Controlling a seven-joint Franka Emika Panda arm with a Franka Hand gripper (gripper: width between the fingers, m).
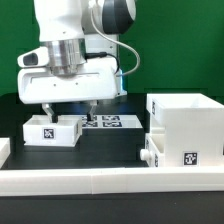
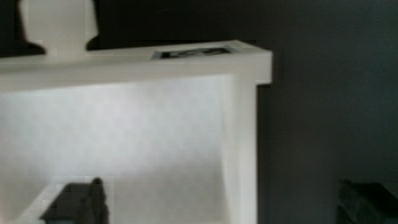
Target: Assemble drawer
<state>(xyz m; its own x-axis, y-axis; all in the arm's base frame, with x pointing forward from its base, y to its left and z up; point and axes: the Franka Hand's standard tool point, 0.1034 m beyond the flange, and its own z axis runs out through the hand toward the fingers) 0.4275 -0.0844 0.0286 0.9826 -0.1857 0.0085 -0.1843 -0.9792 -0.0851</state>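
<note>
A small white open-top tray (image 1: 52, 128) with a tag on its front stands on the black table at the exterior view's left. My gripper (image 1: 68, 105) hangs just above it, open and empty. In the wrist view the gripper (image 2: 224, 200) straddles the tray's side wall (image 2: 246, 130): one fingertip (image 2: 75, 200) is over the tray's inside, the other over the dark table. The large white housing (image 1: 186, 118) stands at the exterior view's right. A lower tagged white part (image 1: 185, 155) sticks out at its left side.
The long low white rail (image 1: 100, 179) runs along the front of the table. The marker board (image 1: 106, 122) lies flat behind the tray, between it and the housing.
</note>
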